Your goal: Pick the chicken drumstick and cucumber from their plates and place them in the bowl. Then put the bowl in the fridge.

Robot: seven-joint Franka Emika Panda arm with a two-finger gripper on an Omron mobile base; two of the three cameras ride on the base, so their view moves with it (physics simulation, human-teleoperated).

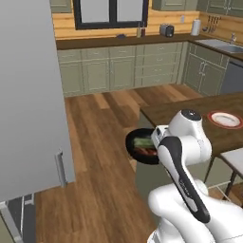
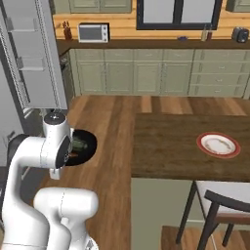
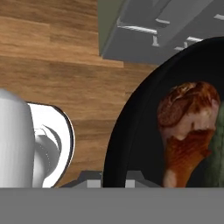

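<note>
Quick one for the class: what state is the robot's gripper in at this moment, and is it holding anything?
Gripper: shut on the rim of the black bowl, which carries the chicken drumstick and the cucumber.

The left base view looks forward and down from behind the arm, arm at lower right; the right base view does likewise, arm at lower left; both share the bowl [image 1: 142,146], table [image 1: 190,114] and red-rimmed plate [image 1: 225,119]; the hand view sits very close over the bowl, floor and fridge [image 3: 166,35] beyond.
</note>
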